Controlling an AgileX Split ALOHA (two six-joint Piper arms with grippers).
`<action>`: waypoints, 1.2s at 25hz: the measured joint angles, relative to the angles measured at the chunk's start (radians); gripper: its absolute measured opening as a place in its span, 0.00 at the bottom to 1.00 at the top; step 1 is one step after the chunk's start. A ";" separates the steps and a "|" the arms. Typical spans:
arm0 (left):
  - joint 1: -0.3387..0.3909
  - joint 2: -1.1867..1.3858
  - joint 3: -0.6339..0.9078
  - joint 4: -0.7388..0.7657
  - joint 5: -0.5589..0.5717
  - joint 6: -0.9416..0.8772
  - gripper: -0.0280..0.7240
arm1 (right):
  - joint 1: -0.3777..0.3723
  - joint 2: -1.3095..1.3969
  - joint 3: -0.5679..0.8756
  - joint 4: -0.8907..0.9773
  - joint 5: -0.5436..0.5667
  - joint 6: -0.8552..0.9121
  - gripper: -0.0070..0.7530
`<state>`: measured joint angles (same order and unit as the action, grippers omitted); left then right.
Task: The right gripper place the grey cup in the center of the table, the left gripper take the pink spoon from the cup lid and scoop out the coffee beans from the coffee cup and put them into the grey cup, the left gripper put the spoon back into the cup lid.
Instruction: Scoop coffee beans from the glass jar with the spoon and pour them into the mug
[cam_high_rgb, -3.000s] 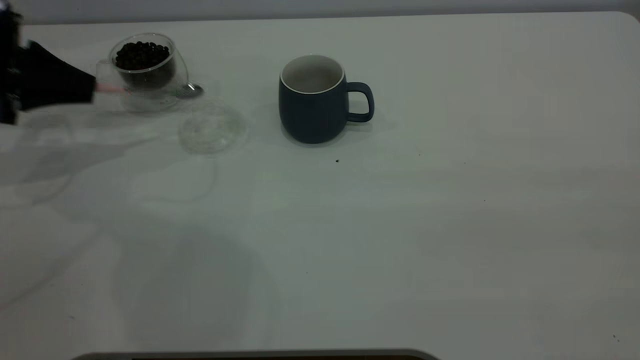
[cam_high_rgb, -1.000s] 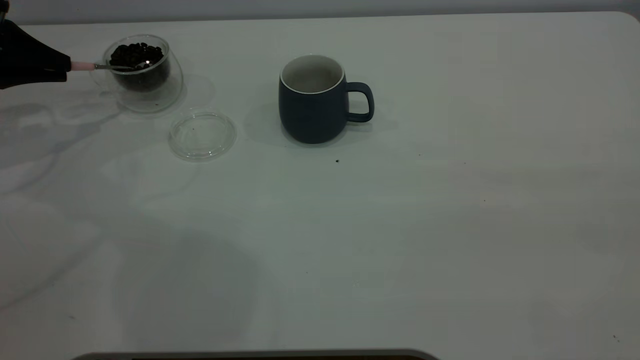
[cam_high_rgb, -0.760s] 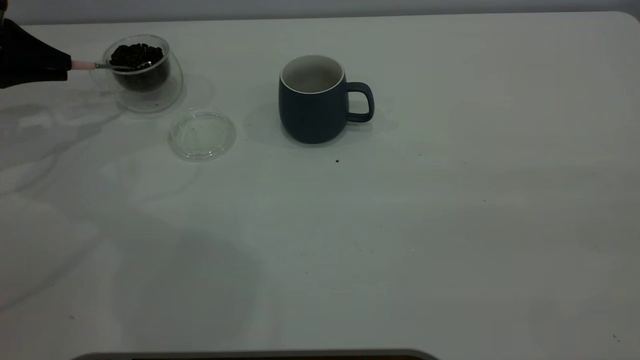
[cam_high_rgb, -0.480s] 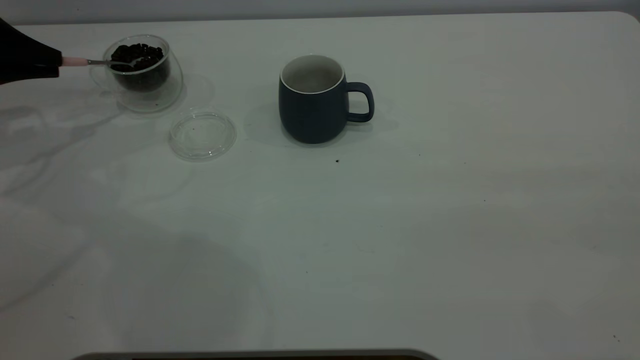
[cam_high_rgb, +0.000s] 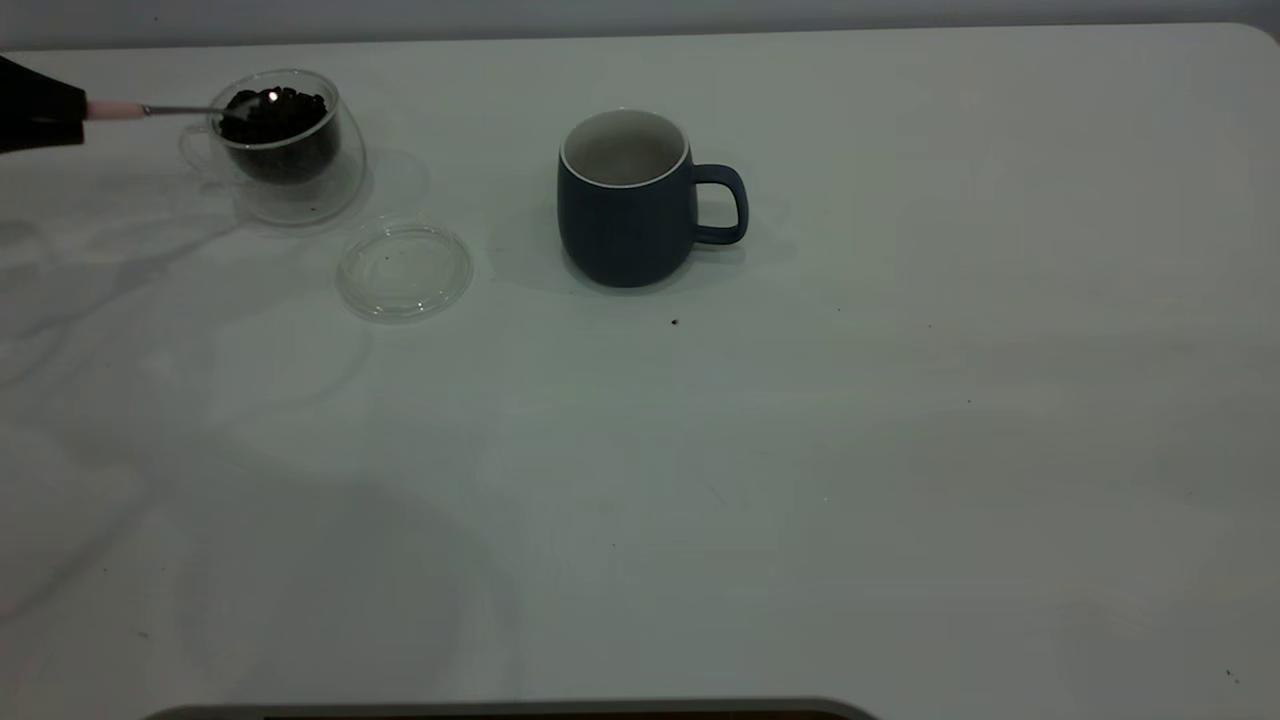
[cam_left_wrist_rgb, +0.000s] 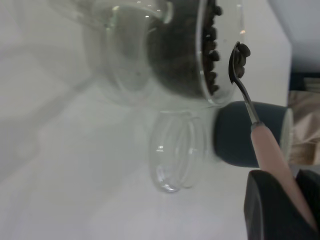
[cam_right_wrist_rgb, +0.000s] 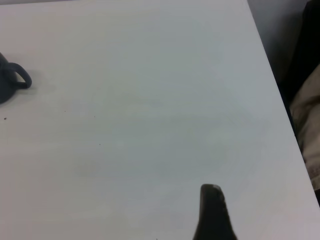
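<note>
The left claw (cam_high_rgb: 40, 112) sits at the far left edge of the exterior view, clamped on the pale handle of the pink spoon (cam_high_rgb: 150, 109). The spoon reaches out level from it toward the coffee cup (cam_high_rgb: 285, 145), and its silver bowl hangs right at the cup's near rim, just above the heap of coffee beans (cam_high_rgb: 280, 110). In the left wrist view a few beans lie in the spoon's bowl (cam_left_wrist_rgb: 239, 62), which is clear of the glass wall of the cup.

So the step in hand looks like the scoop itself, at the point where the loaded spoon comes out of the coffee cup. The next move calls for carrying that load across to the grey cup (cam_high_rgb: 628, 200), keeping the bowl level so nothing rolls off, then tipping it over the white opening.

From the claw outward: the coffee cup is nearest, at the spoon's tip. The cup lid (cam_high_rgb: 404, 270) lies flat on the bench (cam_high_rgb: 800, 450) beyond and in front of it, near the cup but apart, with nothing on it. The grey cup stands farther still, well apart from the claw, upright about mid-bench toward the back, handle pointing away from the left claw; its inside shows no beans that I can make out.

The right claw (cam_right_wrist_rgb: 212, 215) is parked at the right side of the bench, well away from the grey cup; only one dark finger shows, but it is open.
</note>
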<state>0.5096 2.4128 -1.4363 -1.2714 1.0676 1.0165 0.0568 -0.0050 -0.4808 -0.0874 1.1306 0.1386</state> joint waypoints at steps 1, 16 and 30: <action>0.005 0.000 0.000 -0.007 0.013 0.000 0.22 | 0.000 0.000 0.000 0.000 0.000 0.000 0.75; 0.016 0.000 0.000 -0.024 0.077 -0.007 0.22 | 0.000 0.000 0.000 0.000 0.000 0.000 0.75; -0.125 0.000 -0.001 -0.003 0.077 -0.048 0.22 | 0.000 0.000 0.000 0.000 0.000 0.000 0.75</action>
<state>0.3841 2.4128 -1.4374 -1.2742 1.1445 0.9690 0.0568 -0.0050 -0.4808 -0.0874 1.1306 0.1386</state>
